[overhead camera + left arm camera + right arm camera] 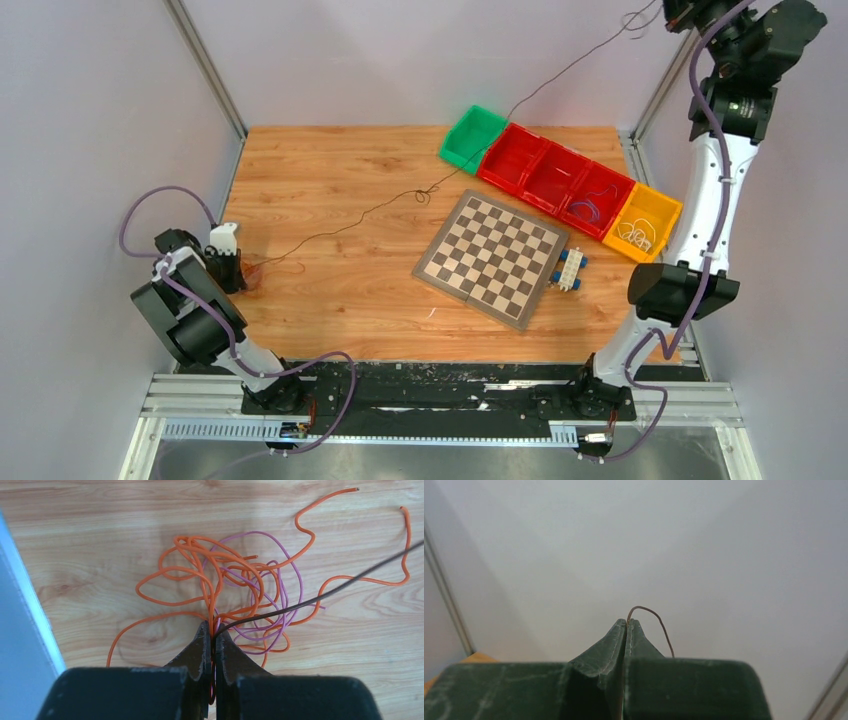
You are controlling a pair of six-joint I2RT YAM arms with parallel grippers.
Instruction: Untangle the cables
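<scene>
A loose tangle of thin orange and purple cables [235, 580] lies on the wooden table at the far left [262, 270]. My left gripper [214, 632] is shut on strands of this tangle, low over the table. A dark brown cable [350, 582] leaves the tangle and runs taut across the table [380, 207] up to the top right. My right gripper [629, 622] is shut on this dark cable's end [654, 617], raised high near the back right corner [672, 15].
A chessboard [492, 256] lies mid-right with a blue-white block [571, 268] beside it. A row of bins stands behind: green [472, 137], red [555, 178], yellow [643, 222]. Frame posts and white walls enclose the table.
</scene>
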